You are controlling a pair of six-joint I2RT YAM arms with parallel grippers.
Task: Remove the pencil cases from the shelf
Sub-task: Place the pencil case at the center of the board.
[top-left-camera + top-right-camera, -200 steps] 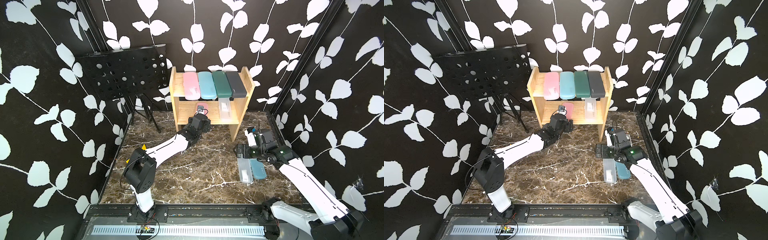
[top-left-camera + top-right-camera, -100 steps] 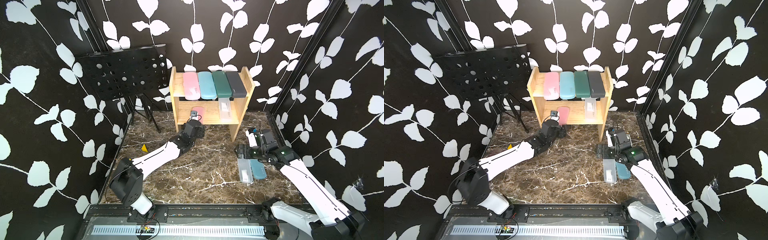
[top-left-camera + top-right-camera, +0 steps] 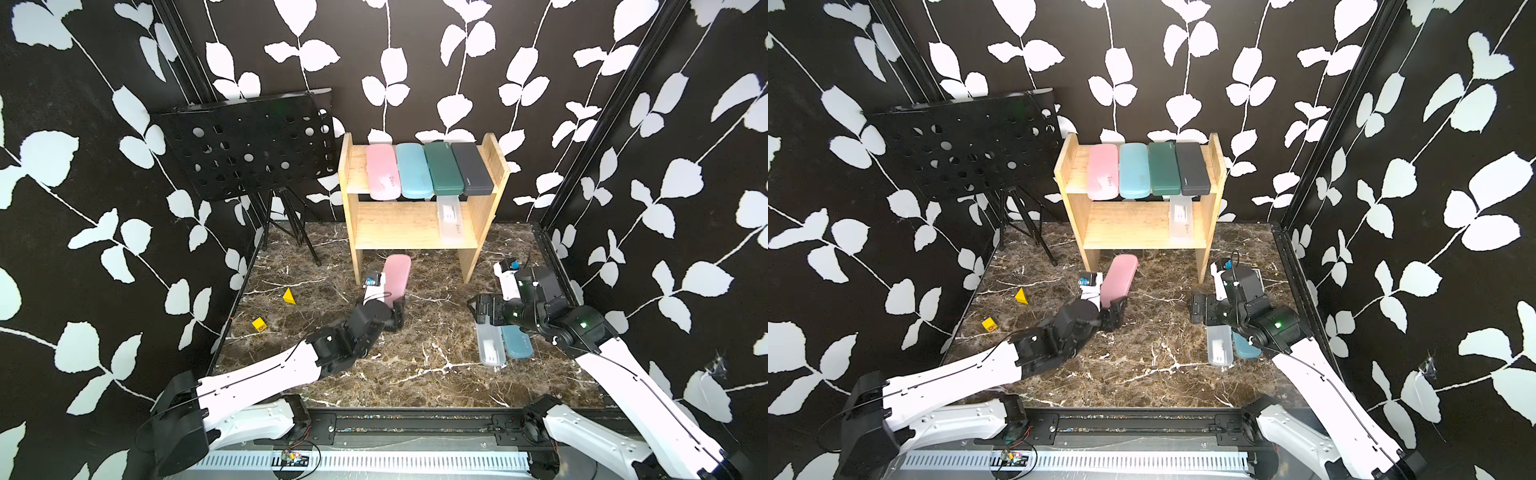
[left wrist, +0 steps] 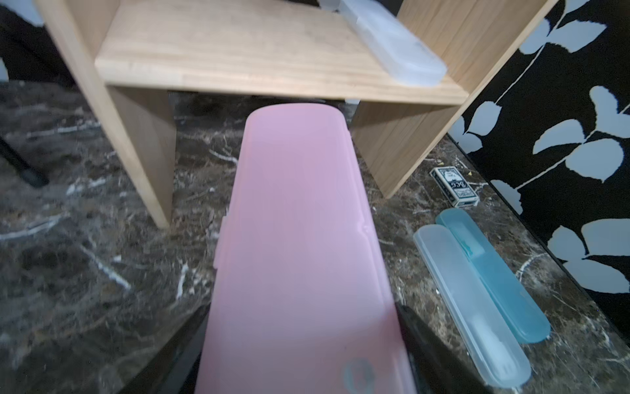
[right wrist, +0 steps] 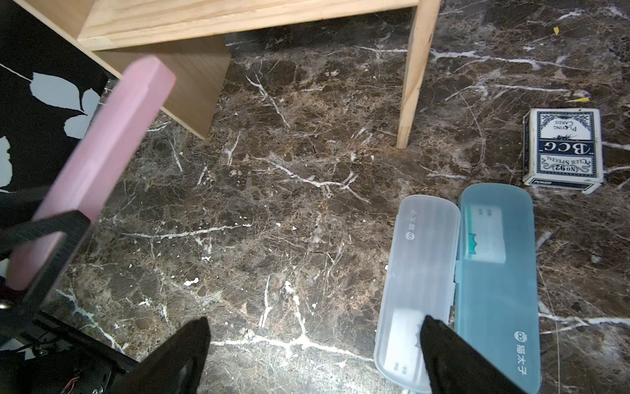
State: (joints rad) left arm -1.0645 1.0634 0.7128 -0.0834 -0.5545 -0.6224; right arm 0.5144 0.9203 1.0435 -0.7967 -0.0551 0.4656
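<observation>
Right wrist, card box (image 5: 562, 150) near blue case (image 5: 496, 283)

Left gripper (image 3: 390, 308) has pulled pink case (image 3: 397, 274) off shelf (image 3: 395, 224) (lower board).

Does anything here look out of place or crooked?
Yes: one pink case juts out at a slant from the left end effector, off the shelf. A yellow wedge, a yellow cube and a card box lie loose on the table.

even bright light, soft shadows; top views bend at edges, left wrist view blurred.
</observation>
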